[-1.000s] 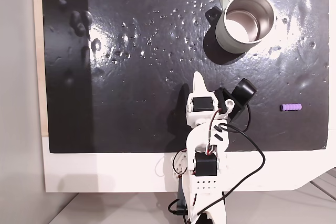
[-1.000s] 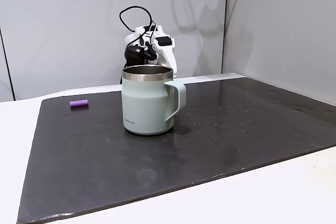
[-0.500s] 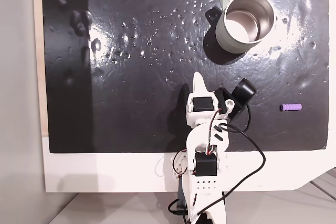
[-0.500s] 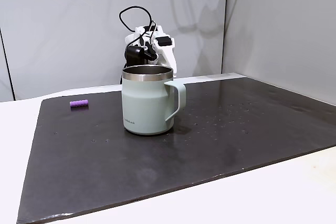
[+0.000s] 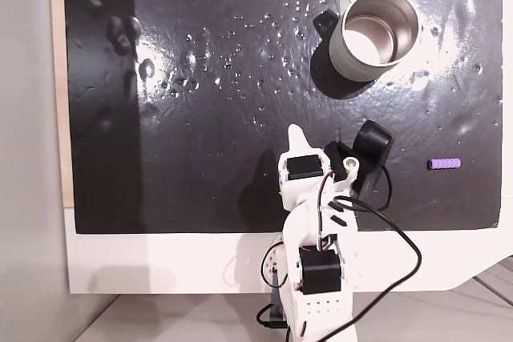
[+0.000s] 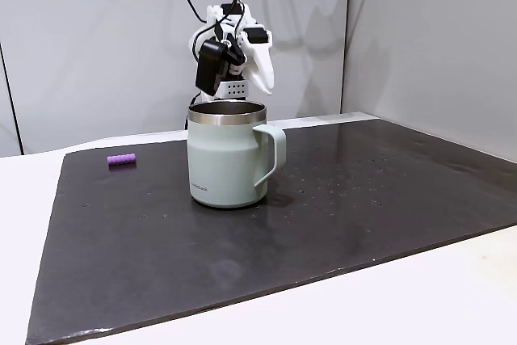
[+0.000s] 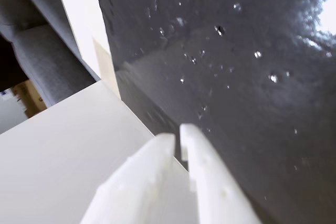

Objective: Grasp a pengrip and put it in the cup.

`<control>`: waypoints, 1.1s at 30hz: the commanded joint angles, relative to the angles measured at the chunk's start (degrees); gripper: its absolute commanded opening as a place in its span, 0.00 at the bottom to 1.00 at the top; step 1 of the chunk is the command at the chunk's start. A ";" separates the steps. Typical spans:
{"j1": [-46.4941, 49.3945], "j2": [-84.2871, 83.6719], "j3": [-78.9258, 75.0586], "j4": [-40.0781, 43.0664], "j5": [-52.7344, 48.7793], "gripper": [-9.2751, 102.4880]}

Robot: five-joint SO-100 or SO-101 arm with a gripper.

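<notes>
The pengrip [image 5: 445, 164], a tiny light-purple ribbed tube, lies alone on the black mat at the right in the top-down fixed view; it is at the far left [image 6: 122, 159] in the side fixed view. The cup [image 5: 375, 28], pale grey-green with a steel inside, stands upright at the upper right, also seen centre-left [image 6: 226, 153] from the side. My gripper [image 5: 294, 135] is raised over the mat's near edge, well left of the pengrip and short of the cup. It hangs behind and above the cup [image 6: 265, 78]. In the wrist view its white fingers [image 7: 177, 134] are together, holding nothing.
The black mat [image 5: 200, 118] is glossy with water-like specks and lies on a white table [image 5: 160, 262]. The arm's base and a looping black cable [image 5: 393, 246] sit at the table's near edge. A grey wall [image 6: 97, 38] stands behind the arm.
The arm has lifted: in the side view the gripper rose from beside the cup's rim to well above it. Cup and pengrip have not moved.
</notes>
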 commanded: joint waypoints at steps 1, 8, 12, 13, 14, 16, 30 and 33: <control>0.79 -5.80 -16.08 9.76 -2.72 0.08; 5.89 -9.49 -31.38 27.25 -11.34 0.12; 14.59 -10.90 -34.28 30.15 -17.67 0.16; 16.44 -11.25 -34.28 30.41 -19.42 0.18; 18.37 -11.43 -34.19 30.32 -20.74 0.18; 21.88 -11.95 -34.19 29.53 -22.76 0.18; 44.82 -36.47 -46.49 25.84 -35.33 0.21; 48.87 -44.03 -49.83 25.58 -37.44 0.21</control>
